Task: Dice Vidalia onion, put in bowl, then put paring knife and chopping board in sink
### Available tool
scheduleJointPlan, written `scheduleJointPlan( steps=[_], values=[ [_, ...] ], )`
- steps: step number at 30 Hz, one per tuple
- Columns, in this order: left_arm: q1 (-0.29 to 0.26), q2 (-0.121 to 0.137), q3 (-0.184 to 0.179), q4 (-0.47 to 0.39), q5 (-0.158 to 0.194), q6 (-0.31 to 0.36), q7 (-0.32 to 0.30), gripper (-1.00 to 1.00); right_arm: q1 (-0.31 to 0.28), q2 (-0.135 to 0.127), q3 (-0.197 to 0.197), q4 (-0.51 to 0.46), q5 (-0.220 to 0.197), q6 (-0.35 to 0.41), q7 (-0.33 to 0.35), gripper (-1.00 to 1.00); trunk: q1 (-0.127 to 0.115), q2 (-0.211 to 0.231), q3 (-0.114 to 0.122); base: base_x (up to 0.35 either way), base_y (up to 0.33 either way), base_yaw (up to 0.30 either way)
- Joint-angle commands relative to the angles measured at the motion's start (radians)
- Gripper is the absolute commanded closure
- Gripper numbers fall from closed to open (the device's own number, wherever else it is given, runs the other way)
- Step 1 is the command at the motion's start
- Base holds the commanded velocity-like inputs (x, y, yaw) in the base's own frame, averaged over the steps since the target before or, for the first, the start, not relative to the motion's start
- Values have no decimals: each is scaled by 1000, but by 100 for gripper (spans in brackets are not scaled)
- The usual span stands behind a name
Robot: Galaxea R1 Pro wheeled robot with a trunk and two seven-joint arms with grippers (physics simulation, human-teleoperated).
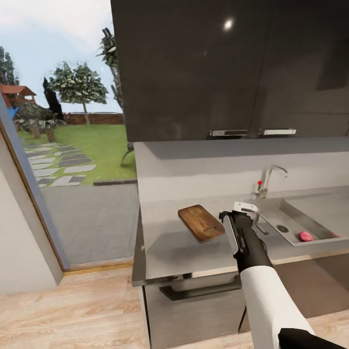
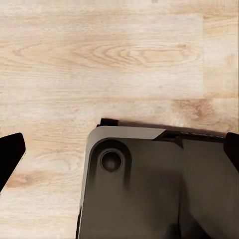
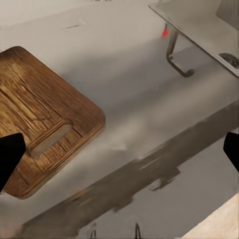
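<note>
Brown wood first: the flat rectangular brown wooden chopping board (image 1: 200,222) lies on the light grey countertop (image 1: 165,242), slot-shaped handle hole toward my right pincer (image 3: 119,149), which hovers just beside it with its dark fingertips (image 3: 10,157) spread wide, nothing between them. My target, though, is the small round pinkish-red Vidalia onion (image 1: 306,236), sitting down in the rectangular stainless-steel sink (image 1: 315,213), well apart from the board. I judge it light, firm and smooth, so likely to roll or squirt out; I'd close around its widest middle from above. My left pincer (image 2: 119,149) looks down on pale wood-plank floor (image 2: 99,59), fingertips apart, holding nothing
</note>
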State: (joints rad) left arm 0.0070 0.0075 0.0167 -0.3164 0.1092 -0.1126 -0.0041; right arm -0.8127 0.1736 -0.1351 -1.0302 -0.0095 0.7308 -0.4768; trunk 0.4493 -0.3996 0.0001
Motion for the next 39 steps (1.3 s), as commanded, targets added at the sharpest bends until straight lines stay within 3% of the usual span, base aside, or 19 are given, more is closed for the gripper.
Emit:
scheduleJointPlan(
  steps=[1, 13, 22, 29, 39],
  values=[
    [1, 0, -1, -1, 10, -1, 0, -100, 0, 1, -1, -1, -1, 4, -3, -100, 1, 0, 0, 196, 119, 0],
    [1, 1, 0, -1, 12, -1, 0, -100, 0, 1, 0, 9, -2, 4, -3, -100, 1, 0, 0, 262, 136, 0],
    [1, 2, 0, 0, 12, -1, 0, -100, 0, 1, -1, 82, -3, -1, -2, -100, 1, 0, 0, 233, 130, 0],
    [1, 1, 0, 0, 12, -1, 0, -100, 0, 1, -9, 119, -2, -49, -3, -100, 1, 0, 0, 38, 12, 0],
    [1, 0, 0, 1, 12, -1, 0, -100, 0, 1, -118, 123, 1, -64, -3, -100, 1, 0, 0, 3, 1, 0]
  ],
)
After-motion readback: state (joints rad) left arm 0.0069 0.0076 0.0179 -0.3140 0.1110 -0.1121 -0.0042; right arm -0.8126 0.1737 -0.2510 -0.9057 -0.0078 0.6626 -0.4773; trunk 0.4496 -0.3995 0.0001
